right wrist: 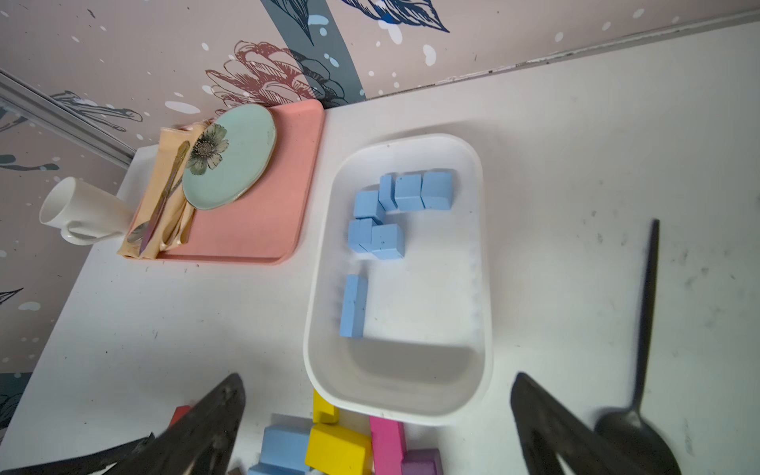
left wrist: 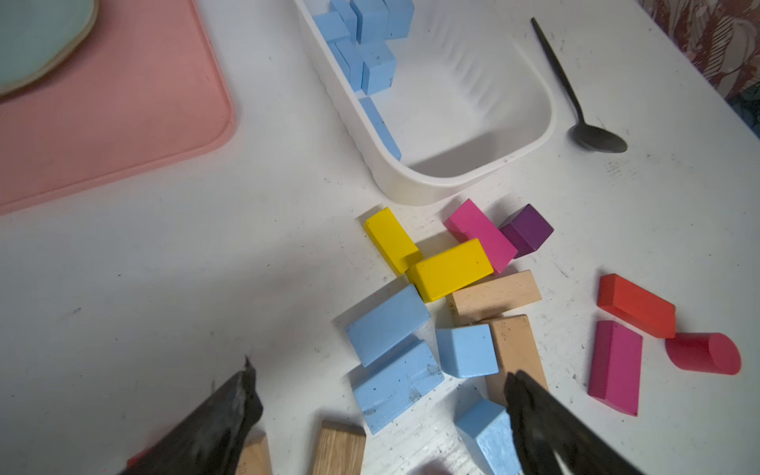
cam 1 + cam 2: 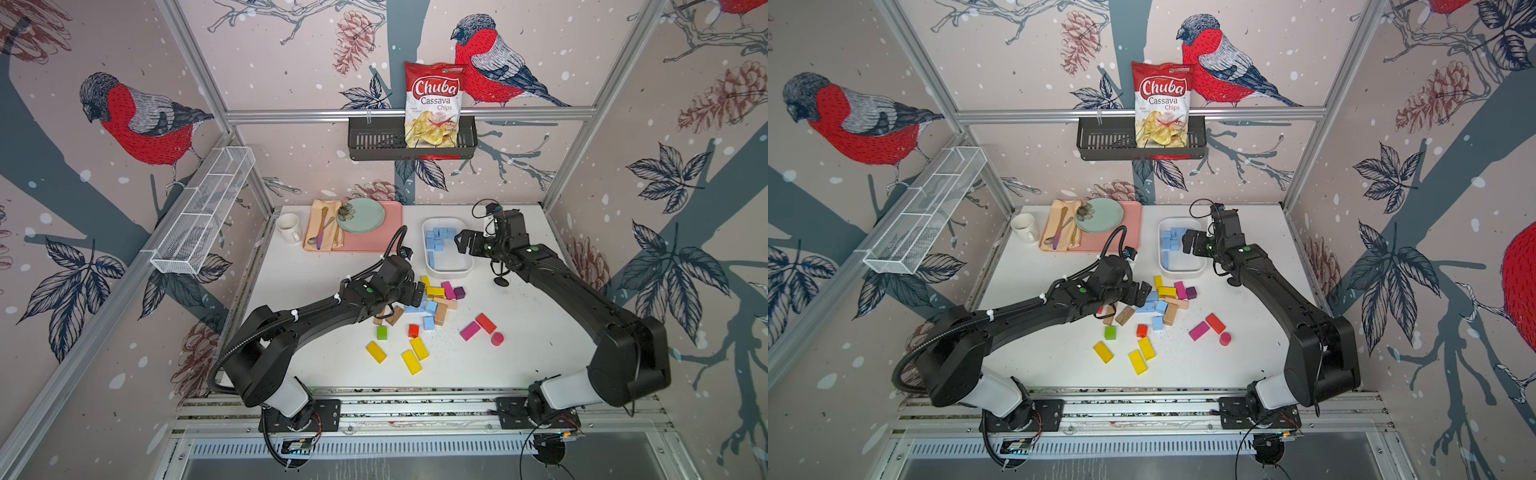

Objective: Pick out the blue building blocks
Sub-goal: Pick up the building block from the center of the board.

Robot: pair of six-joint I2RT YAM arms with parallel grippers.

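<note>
**Count.** Sky-blue wooden building blocks (image 2: pixel 386 323): four lie loose in a mixed cluster mid-way across the white worktop (image 3: pixel 519 365). About seven more are in the white plastic bin (image 1: pixel 432 296) toward the far edge, crowded along one long wall. They overlap, so that count is approximate.

Other blocks:
- five yellow bars (image 3: pixel 419 348)
- two magenta bars (image 3: pixel 470 331)
- one purple cube (image 3: pixel 459 292)
- one green cube (image 3: pixel 382 332)
- one red bar (image 3: pixel 485 323)
- one small red cube (image 3: pixel 413 330)
- one red cylinder (image 3: pixel 497 338)
- four plain wooden blocks (image 3: pixel 440 316)

**My fingers.** My left gripper (image 2: pixel 380 370) is over the loose blue blocks, fingers spread wide and holding nothing. My right gripper (image 1: pixel 378 376) is over the bin's near end, also spread and empty.

**Views.** In both top views my left arm covers part of the blue cluster, but the left wrist view shows all four blocks. The black metal spoon (image 1: pixel 645 312) shows whole in both wrist views. In the top views my right arm hides its handle.

**Surroundings.** A pink tray (image 3: pixel 374 237) with a pale green plate (image 3: pixel 360 215) sits at the far edge. A white mug (image 3: pixel 289 226) stands near the far left corner.
</note>
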